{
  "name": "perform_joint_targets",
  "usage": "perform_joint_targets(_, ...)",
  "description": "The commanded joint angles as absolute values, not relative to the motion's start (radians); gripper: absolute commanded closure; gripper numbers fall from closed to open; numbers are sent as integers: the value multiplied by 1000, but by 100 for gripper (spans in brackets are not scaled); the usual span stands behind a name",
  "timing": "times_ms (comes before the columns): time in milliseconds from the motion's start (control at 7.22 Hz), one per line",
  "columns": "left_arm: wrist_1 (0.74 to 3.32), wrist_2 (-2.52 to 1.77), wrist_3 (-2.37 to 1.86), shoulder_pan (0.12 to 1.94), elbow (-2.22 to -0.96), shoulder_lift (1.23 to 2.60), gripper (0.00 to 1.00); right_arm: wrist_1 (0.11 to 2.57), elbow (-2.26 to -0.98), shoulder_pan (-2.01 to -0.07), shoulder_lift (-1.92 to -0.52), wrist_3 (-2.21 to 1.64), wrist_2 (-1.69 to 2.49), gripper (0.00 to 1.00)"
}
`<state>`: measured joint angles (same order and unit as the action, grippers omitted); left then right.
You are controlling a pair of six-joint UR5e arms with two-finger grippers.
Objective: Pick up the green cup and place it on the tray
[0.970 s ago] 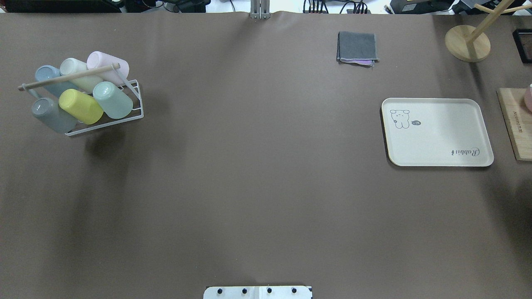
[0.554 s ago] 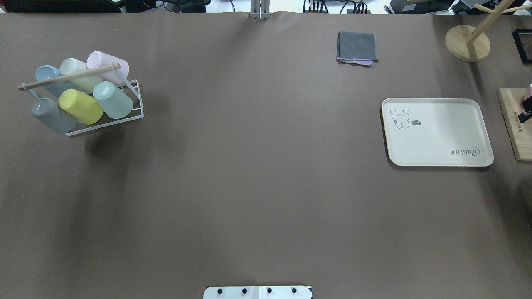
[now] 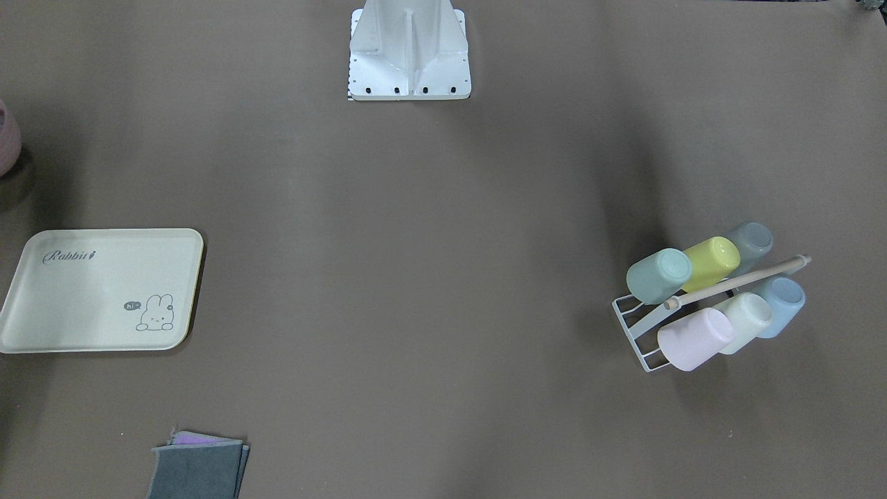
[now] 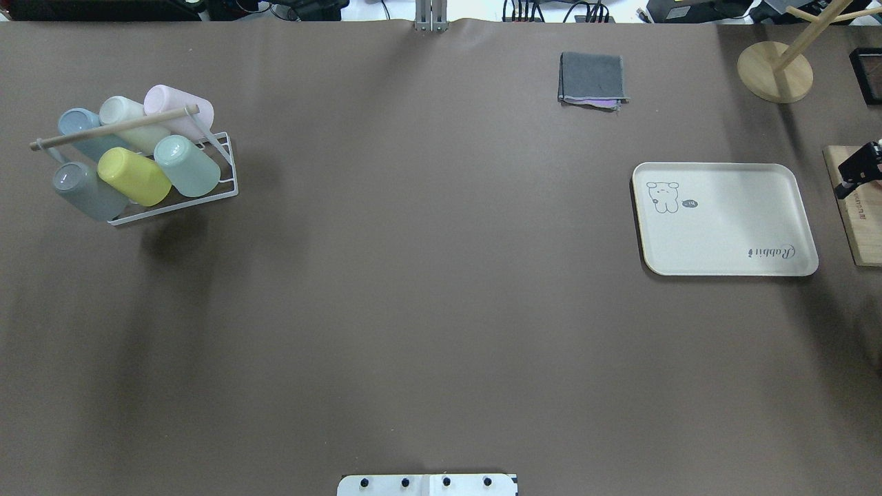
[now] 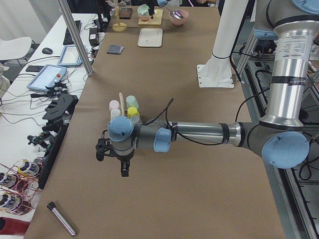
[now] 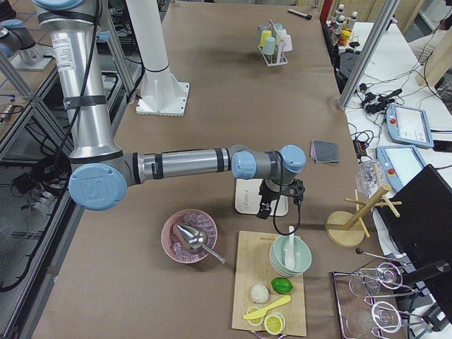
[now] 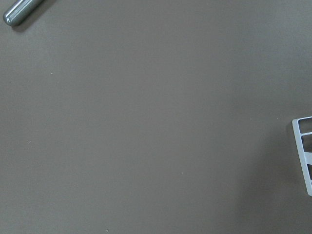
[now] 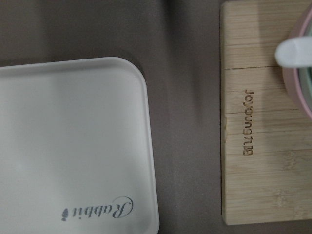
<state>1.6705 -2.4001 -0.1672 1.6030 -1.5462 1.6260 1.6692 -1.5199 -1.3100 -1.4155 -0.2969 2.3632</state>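
I saw the green cup (image 4: 187,165) lying tilted in the wire rack (image 4: 172,209) at the worktop's (image 4: 441,289) far left, touching the yellow cup (image 4: 133,176). The tray (image 4: 723,234) sat well apart, on the right. The left claw (image 5: 117,162) hung near the rack, the right claw (image 6: 279,210) between tray and wooden board (image 4: 858,227). I couldn't tell whether either was spread or pressed together.

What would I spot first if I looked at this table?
The white wire rack packed with pastel cups, on the robot's left, catches the eye first; the green cup lies tipped at its inner end. Far across the brown table sits the cream tray with a bunny drawing, nothing on it.
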Motion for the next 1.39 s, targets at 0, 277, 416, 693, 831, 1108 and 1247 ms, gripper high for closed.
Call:
perform_joint_targets(0, 1671, -2401, -167, 1603, -1546, 1626, 1, 1594, -1478, -1292, -1408, -357, 2361, 1)
perform_joint_targets(277, 1671, -2399, -167, 1603, -1546, 1626, 1, 1455, -1393, -1281, -1410, -417, 2365, 1)
perform_joint_targets(416, 1671, -2398, -167, 1603, -1546, 1628, 1, 1441, -1388, -1264, -1410, -442, 2365, 1)
perform_joint_targets(693, 1671, -2396, -167, 1603, -1551, 1628, 1, 1428, -1373, -1243, -1410, -443, 2365, 3)
perform_joint_targets(831, 1671, -2395, -167, 1603, -1551, 1628, 1, 1428, -1371, -1227, -1408, -443, 2365, 5)
perform_joint_targets(1108, 1671, -2392, -167, 1603, -1572, 1626, 1, 1408, -1362, -1203, -1408, -443, 2361, 10)
perform_joint_targets(1247, 1671, -2395, -167, 1603, -1589, 1628, 1, 1358, -1329, -1198, -1408, -443, 2361, 13)
